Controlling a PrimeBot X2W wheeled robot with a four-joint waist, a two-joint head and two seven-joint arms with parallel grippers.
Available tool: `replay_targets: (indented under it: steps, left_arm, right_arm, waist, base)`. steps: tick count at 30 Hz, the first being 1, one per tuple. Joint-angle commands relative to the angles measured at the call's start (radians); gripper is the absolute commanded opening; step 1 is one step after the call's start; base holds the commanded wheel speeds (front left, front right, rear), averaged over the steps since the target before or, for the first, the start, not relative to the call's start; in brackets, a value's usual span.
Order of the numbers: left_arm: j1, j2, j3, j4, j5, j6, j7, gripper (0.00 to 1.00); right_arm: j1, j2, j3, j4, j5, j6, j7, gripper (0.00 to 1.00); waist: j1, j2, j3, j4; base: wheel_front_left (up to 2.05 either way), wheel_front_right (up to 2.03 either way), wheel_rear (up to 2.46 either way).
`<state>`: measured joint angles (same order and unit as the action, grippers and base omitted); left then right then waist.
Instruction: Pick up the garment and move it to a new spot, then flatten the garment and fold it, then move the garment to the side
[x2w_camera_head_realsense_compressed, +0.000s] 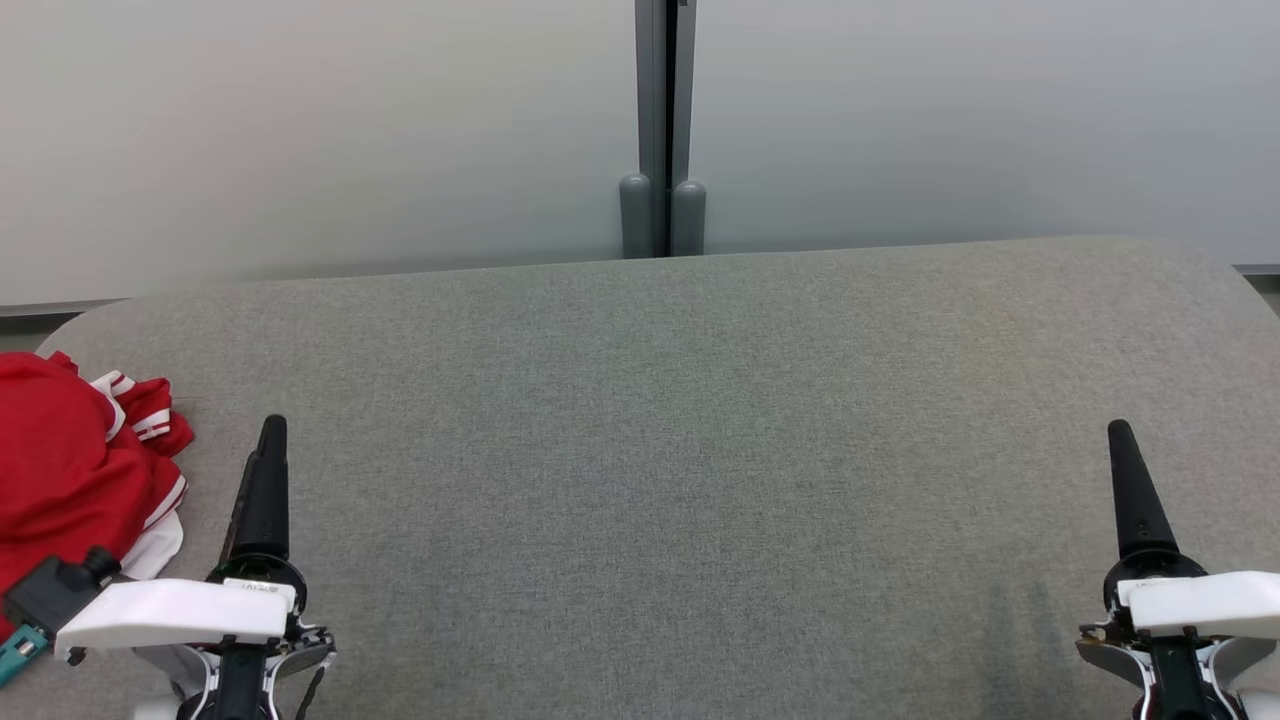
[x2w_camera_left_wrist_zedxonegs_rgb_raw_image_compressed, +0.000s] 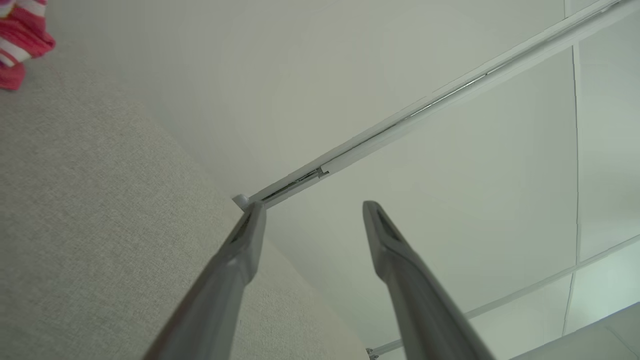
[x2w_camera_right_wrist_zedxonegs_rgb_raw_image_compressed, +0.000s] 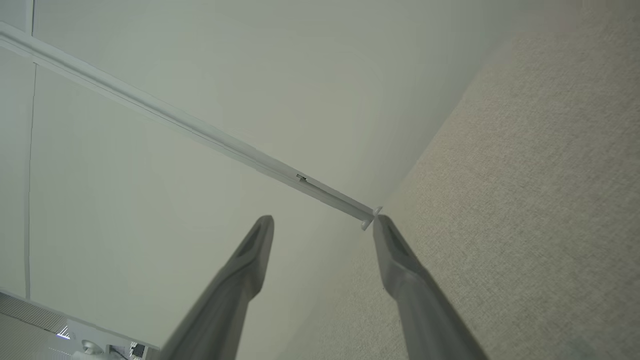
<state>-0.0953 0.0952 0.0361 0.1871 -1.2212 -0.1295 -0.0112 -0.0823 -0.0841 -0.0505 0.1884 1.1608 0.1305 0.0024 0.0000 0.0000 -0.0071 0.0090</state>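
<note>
A crumpled red, white-striped garment (x2w_camera_head_realsense_compressed: 62, 462) lay just left of the left end effector (x2w_camera_head_realsense_compressed: 272, 430). Both it and the right end effector (x2w_camera_head_realsense_compressed: 1122, 432) gaped apart, empty.

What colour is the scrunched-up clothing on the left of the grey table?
The garment is red with white stripes. It shows best in the head view.

Your left gripper (x2w_camera_head_realsense_compressed: 270, 440) is sitting at about eight o'clock in the head view, its dark fingers (x2w_camera_head_realsense_compressed: 265, 500) pointing toward twelve and lying edge-on, so the gap is probably hidden there. In the left wrist view those fingers are standing wide apart and empty. Your right gripper (x2w_camera_head_realsense_compressed: 1125, 450) is sitting at about four o'clock, also pointing toward twelve, jaws standing just as wide, gripping nothing.
</note>
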Motion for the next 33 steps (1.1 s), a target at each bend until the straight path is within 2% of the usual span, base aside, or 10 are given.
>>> replay_targets:
  steps: [1, 15, 33]
  left_arm:
    - [-0.026, 0.015, -0.001, -0.022, 0.032, -0.001, -0.008, 1.0]
    - [0.013, 0.038, -0.03, -0.033, 0.272, -0.001, -0.059, 1.0]
    - [0.049, 0.048, -0.063, 0.0, 0.506, -0.001, -0.115, 1.0]
  right_arm:
    - [-0.021, -0.013, 0.005, -0.02, -0.034, 0.0, -0.007, 1.0]
    - [0.006, -0.025, 0.047, -0.028, -0.274, 0.0, -0.034, 1.0]
    - [0.033, -0.029, 0.081, 0.001, -0.49, 0.0, -0.06, 1.0]
  waist:
    - [0.0, 0.0, 0.0, 0.0]
    - [0.0, 0.0, -0.014, 0.004]
    - [0.0, 0.0, -0.034, 0.005]
  base:
    - [0.0, 0.0, 0.0]
    - [0.0, 0.0, 0.0]
    - [0.0, 0.0, 0.0]
